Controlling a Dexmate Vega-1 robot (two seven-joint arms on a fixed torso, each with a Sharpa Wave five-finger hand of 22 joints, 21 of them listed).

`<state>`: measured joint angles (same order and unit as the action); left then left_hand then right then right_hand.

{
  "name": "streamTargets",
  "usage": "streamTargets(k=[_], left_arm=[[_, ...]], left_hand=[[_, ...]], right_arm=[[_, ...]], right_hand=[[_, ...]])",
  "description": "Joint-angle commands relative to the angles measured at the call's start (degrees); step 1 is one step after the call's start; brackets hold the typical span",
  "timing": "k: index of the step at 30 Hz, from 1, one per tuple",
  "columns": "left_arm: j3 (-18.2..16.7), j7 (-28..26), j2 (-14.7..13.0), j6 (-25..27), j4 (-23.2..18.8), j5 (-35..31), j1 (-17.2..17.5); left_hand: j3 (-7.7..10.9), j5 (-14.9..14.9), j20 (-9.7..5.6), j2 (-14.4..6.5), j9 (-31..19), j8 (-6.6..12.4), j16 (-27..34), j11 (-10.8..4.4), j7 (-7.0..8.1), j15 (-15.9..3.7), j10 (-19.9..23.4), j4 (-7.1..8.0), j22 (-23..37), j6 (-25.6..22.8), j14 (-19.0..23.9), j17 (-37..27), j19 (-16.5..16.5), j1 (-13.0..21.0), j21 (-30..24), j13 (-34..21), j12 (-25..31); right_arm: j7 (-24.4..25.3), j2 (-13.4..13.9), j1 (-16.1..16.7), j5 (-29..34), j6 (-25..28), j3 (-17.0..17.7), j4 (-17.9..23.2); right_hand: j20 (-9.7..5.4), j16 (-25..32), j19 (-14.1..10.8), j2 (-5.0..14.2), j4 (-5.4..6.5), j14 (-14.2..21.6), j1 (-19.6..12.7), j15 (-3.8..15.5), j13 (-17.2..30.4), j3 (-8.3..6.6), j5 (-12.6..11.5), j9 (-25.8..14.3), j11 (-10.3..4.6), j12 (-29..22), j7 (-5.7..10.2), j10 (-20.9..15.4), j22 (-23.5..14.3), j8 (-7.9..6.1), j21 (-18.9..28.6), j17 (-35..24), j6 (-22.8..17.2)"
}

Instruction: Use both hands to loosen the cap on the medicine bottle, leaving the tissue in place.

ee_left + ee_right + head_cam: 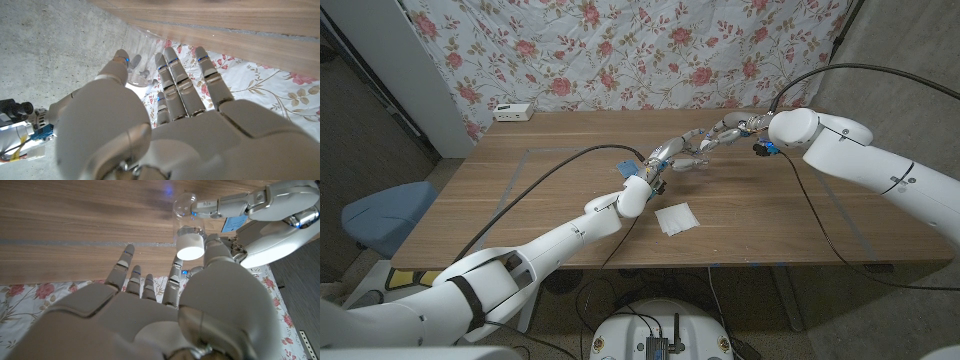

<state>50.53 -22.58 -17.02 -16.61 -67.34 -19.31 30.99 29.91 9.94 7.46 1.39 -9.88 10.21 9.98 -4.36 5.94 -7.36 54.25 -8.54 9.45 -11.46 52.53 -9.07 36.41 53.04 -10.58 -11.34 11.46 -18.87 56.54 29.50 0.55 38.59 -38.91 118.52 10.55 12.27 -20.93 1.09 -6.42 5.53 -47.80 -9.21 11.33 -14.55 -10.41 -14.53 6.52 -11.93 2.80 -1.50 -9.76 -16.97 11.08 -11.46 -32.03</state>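
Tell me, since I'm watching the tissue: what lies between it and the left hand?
Only bare wooden table. In the head view the tissue lies apart from the left hand, which is at the clear bottle; nothing sits between them.

Both robot hands (665, 160) (725, 131) extended, nearly meeting

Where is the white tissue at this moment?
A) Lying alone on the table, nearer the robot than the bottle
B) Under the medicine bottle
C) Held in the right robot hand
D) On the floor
A: the tissue lies flat on the table, apart from the medicine bottle and both hands.
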Motion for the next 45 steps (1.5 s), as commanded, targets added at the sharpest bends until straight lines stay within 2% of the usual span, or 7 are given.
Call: streamTargets(k=[1, 26, 34, 45], left_arm=[[0.0, -0.1, -0.1, 0.4, -0.6, -0.2, 0.3], [-0.2, 0.0, -0.5, 0.7, -1.7, -0.2, 0.9], [-0.3, 0.1, -0.6, 0.7, -1.9, -0.2, 1.1], [-0.3, 0.2, -0.6, 0.4, -1.9, -0.1, 1.1]], left_hand=[[0.43, 0.2, -0.19, -0.5, -0.1, 0.50, 0.0, -3.03, 0.15, -4.28, 3.7, 0.05, 0.2, -0.6, 0.5, -0.2, -0.3, 0.4, -0.1, -0.2, 0.3], [0.52, 0.3, -0.06, -0.5, -0.1, 0.52, 0.0, -3.01, 0.12, -4.32, 3.8, 0.06, 0.2, -0.9, 0.5, -0.2, -0.3, 0.4, -0.2, -0.2, 0.2], [0.55, 0.3, -0.09, -0.5, -0.1, 0.52, 0.0, -3.06, 0.13, -4.20, 3.7, 0.16, 0.2, -1.0, 0.6, -0.2, -0.3, 0.2, -0.1, -0.2, 0.2], [0.60, 0.3, -0.06, -0.5, -0.1, 0.52, -0.1, -2.95, 0.23, -4.20, 3.7, 0.26, 0.2, -1.2, 0.5, -0.2, -0.3, 0.0, -0.2, -0.2, 0.2]], right_arm=[[1.0, -0.1, 0.6, 0.3, 0.2, 0.4, 0.3], [3.1, 0.0, 1.9, 0.8, 1.7, 0.6, 1.6], [4.5, 0.0, 2.5, 1.3, 1.9, 0.8, 2.2], [4.4, 0.1, 2.7, 1.4, 1.3, 0.9, 2.3]], right_hand=[[-0.19, 0.5, -0.7, 0.23, -0.41, 0.5, -0.4, -0.16, 0.1, -0.23, -0.4, -0.3, 0.01, -0.4, 0.29, -0.8, -0.1, -0.65, 0.4, 0.0, -1.1], [-1.04, 0.9, -1.9, 1.44, -1.56, 2.0, -2.0, 0.51, 0.2, -1.06, -0.6, -1.4, -0.38, -0.7, 1.87, -3.1, -0.1, -3.45, 0.6, -0.2, -5.4], [-1.62, 1.2, -2.6, 1.68, -2.30, 3.1, -3.2, 1.80, 0.2, -1.46, -0.7, -1.8, -2.49, -0.8, 3.27, -4.7, -0.1, -5.15, 0.6, -0.2, -8.2], [-2.64, 1.3, -3.1, 2.80, -2.89, 3.7, -4.9, 3.48, 0.1, -2.41, -0.8, -1.7, -3.28, -0.7, 4.03, -5.6, -0.1, -5.67, 0.6, -0.2, -9.1]])
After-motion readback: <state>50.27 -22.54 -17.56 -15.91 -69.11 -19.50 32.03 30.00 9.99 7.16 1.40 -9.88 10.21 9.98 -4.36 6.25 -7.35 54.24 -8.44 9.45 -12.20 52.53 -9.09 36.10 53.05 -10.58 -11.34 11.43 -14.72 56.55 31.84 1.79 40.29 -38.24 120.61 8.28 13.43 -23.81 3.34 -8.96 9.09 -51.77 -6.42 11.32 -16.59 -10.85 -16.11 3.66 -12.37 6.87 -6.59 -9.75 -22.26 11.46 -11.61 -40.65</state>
